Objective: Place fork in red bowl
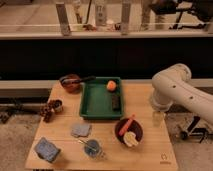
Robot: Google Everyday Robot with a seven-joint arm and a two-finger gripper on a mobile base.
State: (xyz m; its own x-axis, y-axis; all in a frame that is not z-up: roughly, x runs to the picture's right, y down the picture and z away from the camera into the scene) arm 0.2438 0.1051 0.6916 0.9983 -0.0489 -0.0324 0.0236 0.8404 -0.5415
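My pincer point(159, 119) hangs at the right edge of the wooden table point(155, 150), just below my white wrist. I cannot tell how wide it stands, and I see nothing held in it. The fork point(84, 143) lies well apart from me, near the front edge on the left half of the table. It is a thin silvery sliver just in front of the grey cloth point(80, 130). Its long axis runs from back-left to front-right, and the front-right end meets the small blue cup point(93, 148). I cannot tell whether that end rests on the cup's rim or dips inside. The red bowl point(120, 133) sits between the fork and me, in front of the green tray point(85, 102), and already holds an orange stick point(127, 124) and a pale lump point(131, 139). As I judge it, the task is not yet begun. I must reach leftward past the bowl and come down with my grip turned across that slanted handle, toward the end farther from the cup. The carry back to the bowl is short. The risk I see is nudging the cup or the bowl on the way over.
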